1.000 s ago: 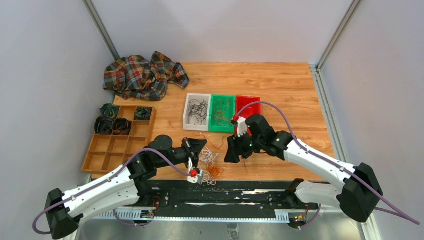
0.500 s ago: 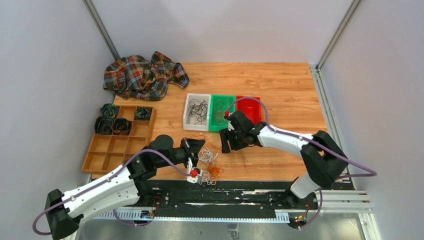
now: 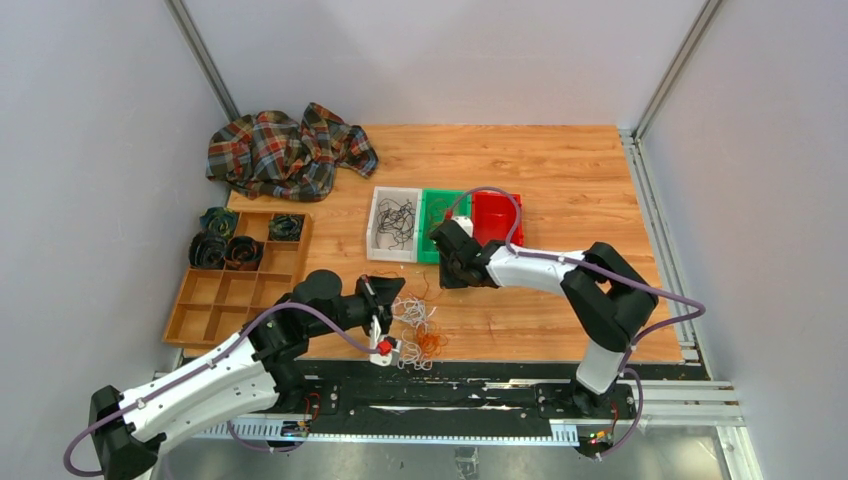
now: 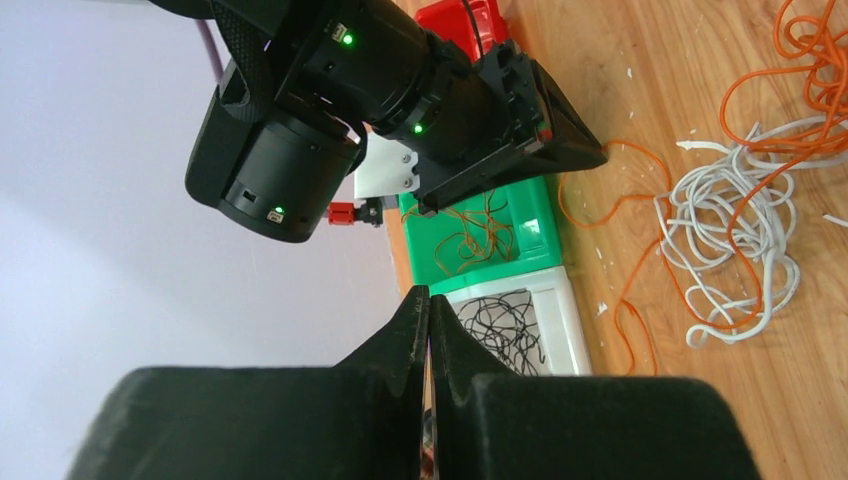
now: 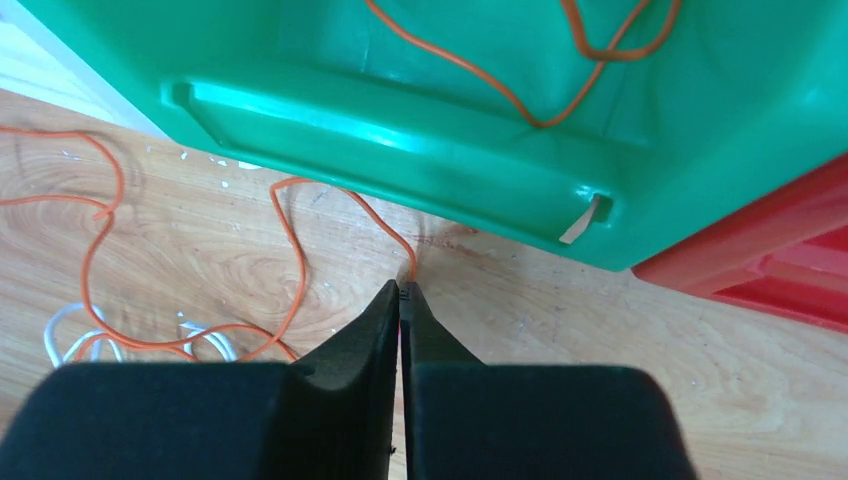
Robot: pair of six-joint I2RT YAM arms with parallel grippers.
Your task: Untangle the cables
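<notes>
The right tool is pinched tight on one thin orange cable, and its tips sit very close to the front wall of the green bin, so there is almost no room ahead of it. A corner of the red bin is just off to one side of the tips. On the other side loose orange and white cables lie on the wood, and back toward the arm the desk is bare wood with open room. Only the right wrist camera shows the pinch. From above, the tool covers it. The left tool has its two fingers pressed together, and no wire can be seen between them. The rest of the cables, white and orange loops, lie in a loose heap just beside this tool, close to the near edge of the desk. The left wrist camera looks across the heap to the right tool from the side. It also shows orange wires inside the green bin and black wires inside the white bin. Only the top camera shows the wooden tray and the checked cloth, both well away from the left tool, by the desk's left edge.
</notes>
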